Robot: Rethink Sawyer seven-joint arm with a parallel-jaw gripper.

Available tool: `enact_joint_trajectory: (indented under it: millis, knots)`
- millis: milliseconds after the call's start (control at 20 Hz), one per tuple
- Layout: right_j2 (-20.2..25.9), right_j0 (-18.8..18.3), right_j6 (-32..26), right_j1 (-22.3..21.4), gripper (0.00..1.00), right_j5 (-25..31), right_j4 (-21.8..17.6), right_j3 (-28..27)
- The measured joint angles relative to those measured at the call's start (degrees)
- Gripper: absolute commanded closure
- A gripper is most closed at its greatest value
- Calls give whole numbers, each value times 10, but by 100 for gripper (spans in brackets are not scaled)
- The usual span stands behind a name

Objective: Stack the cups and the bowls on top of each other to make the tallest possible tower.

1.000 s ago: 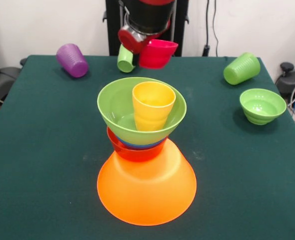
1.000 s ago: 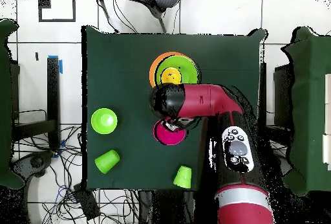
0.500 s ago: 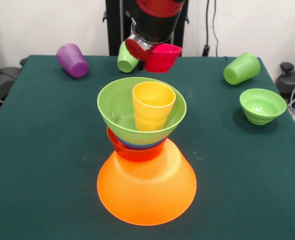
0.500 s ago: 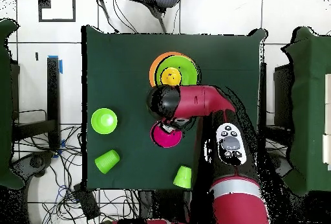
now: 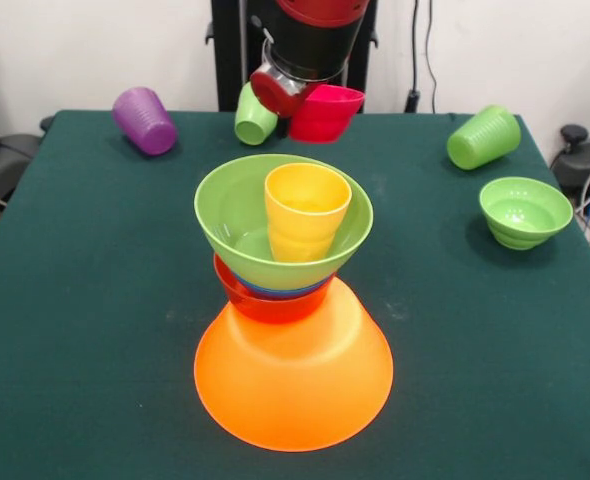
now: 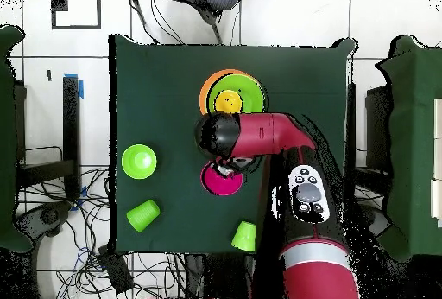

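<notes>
From the front, the gripper (image 5: 293, 100) is hanging above the far middle of the green table (image 5: 85, 300), clamped on the rim of a pink bowl (image 5: 325, 112) held in the air, while nearer the tower (image 5: 287, 300) is standing: a huge orange bowl (image 5: 293, 375) upside down, a red-orange bowl (image 5: 265, 303), a blue bowl's edge (image 5: 280, 291), a large light green bowl (image 5: 237, 215) and a yellow cup (image 5: 305, 212) inside it. A purple cup (image 5: 144, 120) is lying far left, one light green cup (image 5: 253, 116) just left of the gripper, another (image 5: 483, 137) far right above a small green bowl (image 5: 524, 211). From overhead, the red arm (image 6: 276, 136) is crossing just below the tower (image 6: 233, 97), with the pink bowl (image 6: 223, 180) beneath its head.
</notes>
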Motion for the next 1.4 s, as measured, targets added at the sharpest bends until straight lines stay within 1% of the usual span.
enact_joint_trajectory:
  millis: [300,450,550,700,750,850,900,1050,1250,1400]
  knots:
    - [0,3,0,-3,100,3,5,-9]
    - [0,9,0,-3,100,18,9,-20]
    - [-2,17,0,-1,100,42,11,-33]
    - [-9,33,0,8,100,93,11,-58]
    - [-12,44,0,16,100,135,11,-78]
    - [-13,50,0,22,100,162,11,-90]
    - [-13,55,0,26,100,185,12,-99]
    - [-14,62,0,30,100,213,14,-109]
    - [-15,70,0,35,100,214,18,-113]
    - [-15,72,0,36,100,183,21,-113]
